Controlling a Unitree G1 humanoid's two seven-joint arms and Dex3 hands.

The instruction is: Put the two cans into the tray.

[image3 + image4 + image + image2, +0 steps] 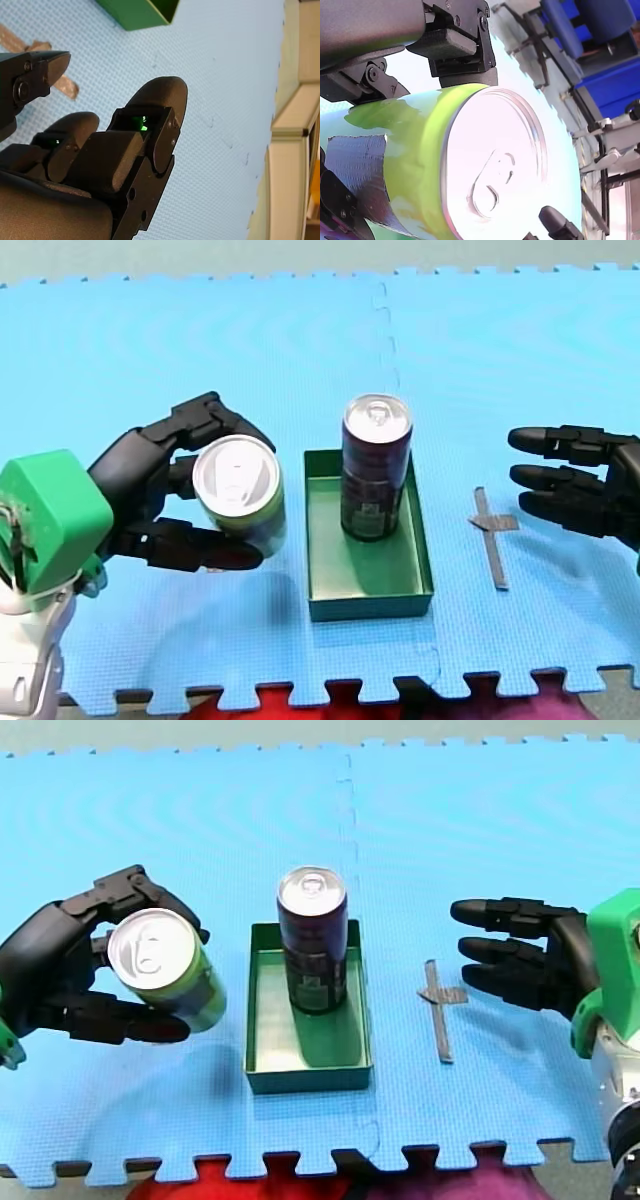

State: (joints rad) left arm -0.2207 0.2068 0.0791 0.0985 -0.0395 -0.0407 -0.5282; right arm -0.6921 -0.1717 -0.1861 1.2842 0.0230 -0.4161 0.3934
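Nearest the robot, on the blue mat (200,340), the green tray (370,606) is lying with a short wall facing forward. Just left of it, and outside it, the left hand (140,480) is gripping the green can (245,505), with fingers curling over one side and the thumb pressing the other. The can is tilting, its silver top leaning toward the robot. The second wrist view is showing that top close up, with a finger (465,65) pressing against the can's green side. On the right, well apart from the tray, the right hand (575,485) is holding nothing, its fingers uncurled and pointing toward a tape cross (493,535) on the mat. Farther back, the dark can (375,475) is standing upright in the tray's far half.
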